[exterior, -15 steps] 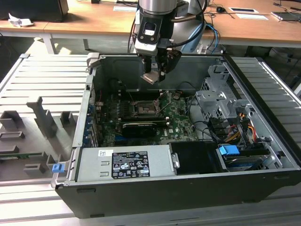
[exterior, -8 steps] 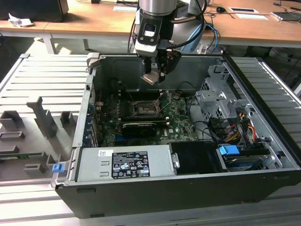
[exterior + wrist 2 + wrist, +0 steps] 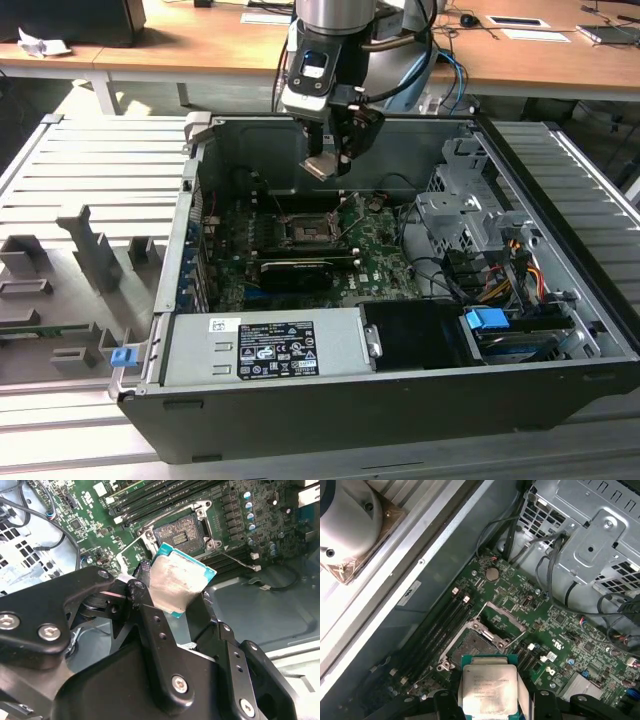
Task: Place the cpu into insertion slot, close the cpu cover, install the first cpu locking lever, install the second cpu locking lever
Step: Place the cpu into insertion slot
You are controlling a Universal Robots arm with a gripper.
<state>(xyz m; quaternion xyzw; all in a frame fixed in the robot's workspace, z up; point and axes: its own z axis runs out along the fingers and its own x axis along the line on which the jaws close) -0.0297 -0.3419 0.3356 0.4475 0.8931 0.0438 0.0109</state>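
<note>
Where the fingers (image 3: 146, 605) meet, the cpu (image 3: 182, 582) sits.

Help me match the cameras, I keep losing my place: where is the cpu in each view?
Exterior view: cpu in the gripper, hanging above the green board.
Second wrist view: cpu clamped between the fingers, close to the slot.
First wrist view: cpu beside the slot.
Shared landmark: the square, empty slot.
</note>
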